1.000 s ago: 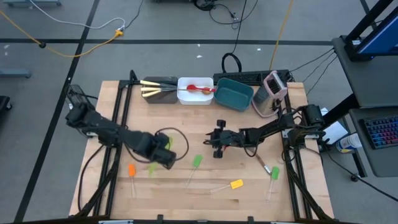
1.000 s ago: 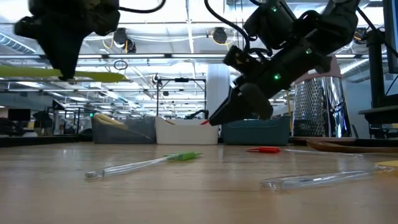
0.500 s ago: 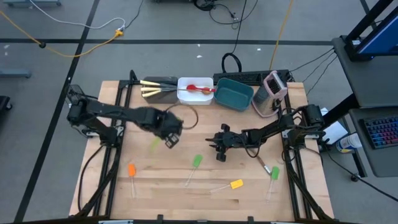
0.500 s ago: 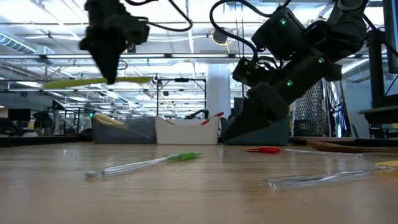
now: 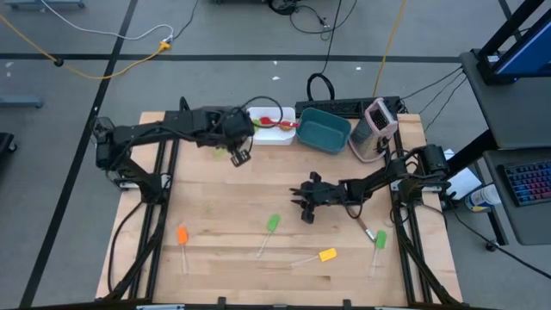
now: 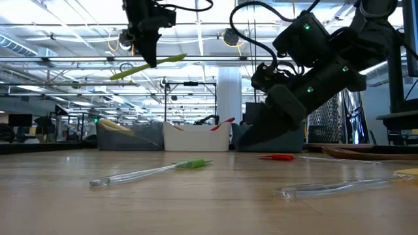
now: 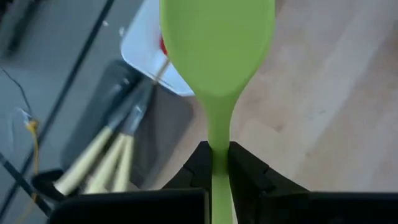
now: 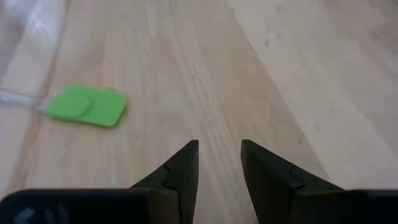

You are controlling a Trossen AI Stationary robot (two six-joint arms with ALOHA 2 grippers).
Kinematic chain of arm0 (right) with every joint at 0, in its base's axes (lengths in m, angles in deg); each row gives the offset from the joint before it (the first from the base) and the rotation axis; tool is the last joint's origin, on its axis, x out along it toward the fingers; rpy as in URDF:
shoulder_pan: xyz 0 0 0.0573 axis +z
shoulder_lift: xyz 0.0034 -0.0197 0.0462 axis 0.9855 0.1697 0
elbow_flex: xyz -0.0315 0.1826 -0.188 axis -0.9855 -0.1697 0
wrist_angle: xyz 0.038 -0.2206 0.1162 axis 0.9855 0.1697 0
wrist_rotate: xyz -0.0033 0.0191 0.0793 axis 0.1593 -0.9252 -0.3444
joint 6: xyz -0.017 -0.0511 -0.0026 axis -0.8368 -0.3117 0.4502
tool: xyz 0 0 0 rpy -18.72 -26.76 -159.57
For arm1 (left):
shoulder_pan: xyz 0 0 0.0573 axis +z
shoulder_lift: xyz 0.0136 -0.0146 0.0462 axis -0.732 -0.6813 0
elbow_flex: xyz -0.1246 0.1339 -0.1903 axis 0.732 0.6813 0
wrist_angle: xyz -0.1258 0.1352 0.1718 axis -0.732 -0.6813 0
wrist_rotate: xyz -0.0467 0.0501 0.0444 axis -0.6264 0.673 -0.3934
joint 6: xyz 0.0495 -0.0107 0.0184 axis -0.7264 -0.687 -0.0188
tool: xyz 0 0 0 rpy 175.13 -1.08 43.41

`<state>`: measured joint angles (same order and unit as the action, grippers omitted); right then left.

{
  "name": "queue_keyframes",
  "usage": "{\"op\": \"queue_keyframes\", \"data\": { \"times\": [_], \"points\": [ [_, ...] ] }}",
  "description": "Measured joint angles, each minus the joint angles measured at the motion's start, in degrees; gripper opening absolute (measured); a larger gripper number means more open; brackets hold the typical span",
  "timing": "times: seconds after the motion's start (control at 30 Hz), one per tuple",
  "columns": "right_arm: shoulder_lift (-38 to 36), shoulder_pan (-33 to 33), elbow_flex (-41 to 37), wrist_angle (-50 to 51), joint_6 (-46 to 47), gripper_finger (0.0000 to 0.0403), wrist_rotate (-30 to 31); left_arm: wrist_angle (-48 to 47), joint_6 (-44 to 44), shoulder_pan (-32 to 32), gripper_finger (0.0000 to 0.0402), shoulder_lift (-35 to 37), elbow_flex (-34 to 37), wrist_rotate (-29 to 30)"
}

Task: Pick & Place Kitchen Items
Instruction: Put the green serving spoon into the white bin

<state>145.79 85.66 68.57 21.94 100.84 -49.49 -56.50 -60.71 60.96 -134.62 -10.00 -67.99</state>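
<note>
Bright even overhead lighting, soft shadows, green spoon blurred close-up

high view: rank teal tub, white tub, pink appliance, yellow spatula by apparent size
1. teal tub
2. white tub and pink appliance: look alike; left gripper covers part of the tub, so no ranking
3. yellow spatula

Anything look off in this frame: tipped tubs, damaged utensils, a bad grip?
Nothing stands out. The left gripper holds the green spoon squarely by its handle near the white tub. The right gripper hovers open and empty over bare wood. The teal tub sits slightly askew but upright.
</note>
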Motion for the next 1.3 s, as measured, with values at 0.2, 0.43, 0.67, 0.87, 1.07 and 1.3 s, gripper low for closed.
{"op": "queue_keyframes", "data": {
  "times": [0.2, 0.43, 0.67, 0.87, 1.07, 1.3],
  "points": [
    [0.0, 0.0, -1.5, -4.7, -2.1, 0.0116, 0.0, 4.8, -10.9, 3.2, 0.0022, -0.7, -0.1, 1.6],
    [0.0, -0.6, -1.5, -5.4, -3.9, 0.0116, 0.0, 13.3, -21.9, 4.9, 0.0023, -5.2, -0.4, 0.5],
    [0.0, -1.9, -1.5, -6.3, -8.3, 0.0116, 0.2, 6.5, -27.4, 5.1, 0.0023, -17.1, -10.1, -0.3],
    [0.0, -3.5, -1.5, -7.2, -10.0, 0.0116, 0.2, -1.7, -30.3, 6.6, 0.0023, -28.3, -20.8, -0.3],
    [0.0, -4.8, -1.5, -7.1, -11.7, 0.0116, 0.1, -8.1, -33.3, 9.4, 0.0024, -33.9, -25.7, 0.1],
    [0.0, -5.9, -1.5, -7.6, -13.2, 0.0116, 0.1, -8.3, -36.7, 11.1, 0.0024, -36.5, -25.8, 0.4]
  ]
}}
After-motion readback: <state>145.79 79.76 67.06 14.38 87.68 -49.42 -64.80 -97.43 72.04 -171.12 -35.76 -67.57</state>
